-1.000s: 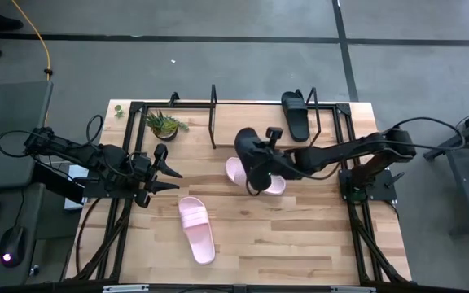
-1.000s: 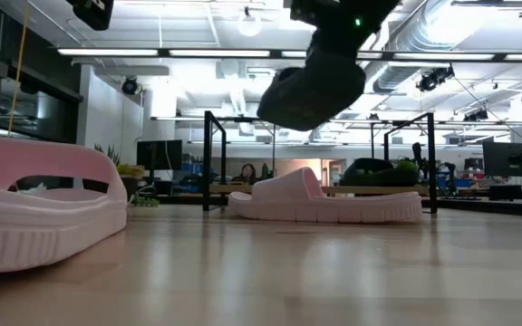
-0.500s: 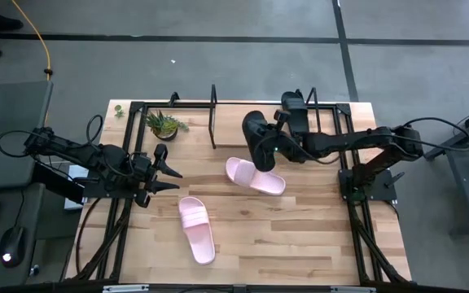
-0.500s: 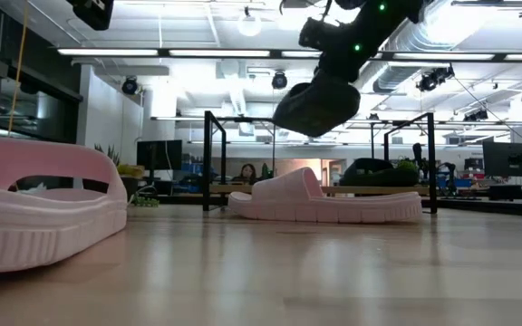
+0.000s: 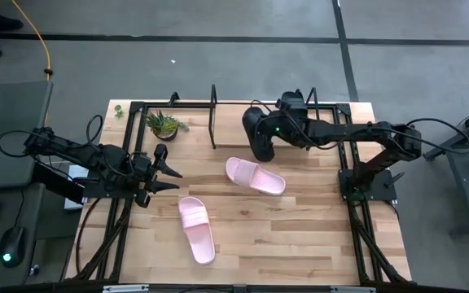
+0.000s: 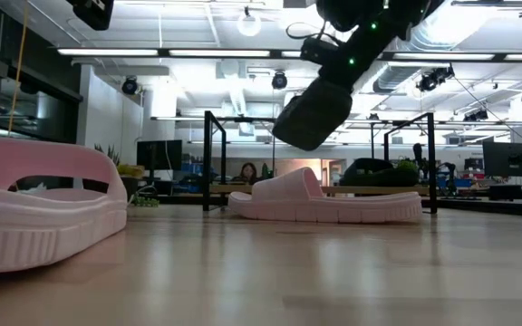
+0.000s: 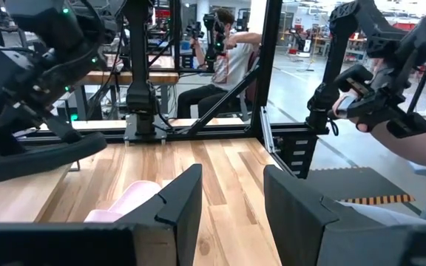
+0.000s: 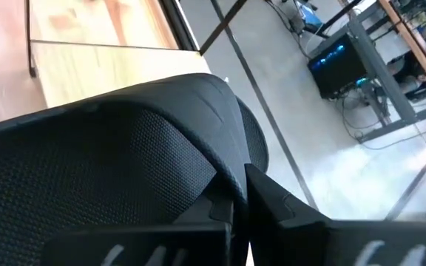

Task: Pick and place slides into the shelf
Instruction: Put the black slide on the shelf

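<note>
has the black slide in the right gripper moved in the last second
Yes. In the high view the held black slide has moved off the pink slide toward the shelf, carried by the right gripper.

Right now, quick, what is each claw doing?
Left claw: open, holding nothing, at the table's left side.
Right claw: shut on a black slide, up in the air by the shelf.

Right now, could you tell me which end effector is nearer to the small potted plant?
The left. The left end effector waits just in front of the potted plant, while the right end effector holds a black slide farther across the table.
</note>
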Motion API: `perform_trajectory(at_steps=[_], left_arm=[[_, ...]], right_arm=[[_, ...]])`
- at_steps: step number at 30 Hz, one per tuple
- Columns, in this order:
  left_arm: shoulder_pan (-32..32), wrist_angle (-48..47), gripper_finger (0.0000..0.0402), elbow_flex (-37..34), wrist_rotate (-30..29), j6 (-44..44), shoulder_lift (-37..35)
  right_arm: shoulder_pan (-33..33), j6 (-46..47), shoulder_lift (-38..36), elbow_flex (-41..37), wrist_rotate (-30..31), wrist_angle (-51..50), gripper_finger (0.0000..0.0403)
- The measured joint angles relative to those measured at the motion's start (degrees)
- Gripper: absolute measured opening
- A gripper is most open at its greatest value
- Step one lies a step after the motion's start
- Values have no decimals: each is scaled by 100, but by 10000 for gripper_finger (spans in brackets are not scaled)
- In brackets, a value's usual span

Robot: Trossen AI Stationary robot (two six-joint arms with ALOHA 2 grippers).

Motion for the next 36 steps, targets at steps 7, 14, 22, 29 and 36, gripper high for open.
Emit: perform_trajectory(at_steps=[7, 14, 22, 29, 36], left_arm=[[0, -3, 129, 0, 0, 0, 0], [0, -3, 129, 0, -17, 4, 0], [0, -3, 129, 0, -94, 2, 0], [0, -3, 129, 0, -96, 0, 0], [1, -3, 129, 0, -109, 0, 0]], right_arm=[[-223, -430, 4, -962, -193, 1553, 0], [-451, -630, 4, -1185, 305, 1697, 0], [-733, -764, 4, -1187, 397, 1625, 0], [-982, -757, 4, -1187, 162, 1536, 0], [-1298, -737, 4, -1187, -397, 1579, 0]])
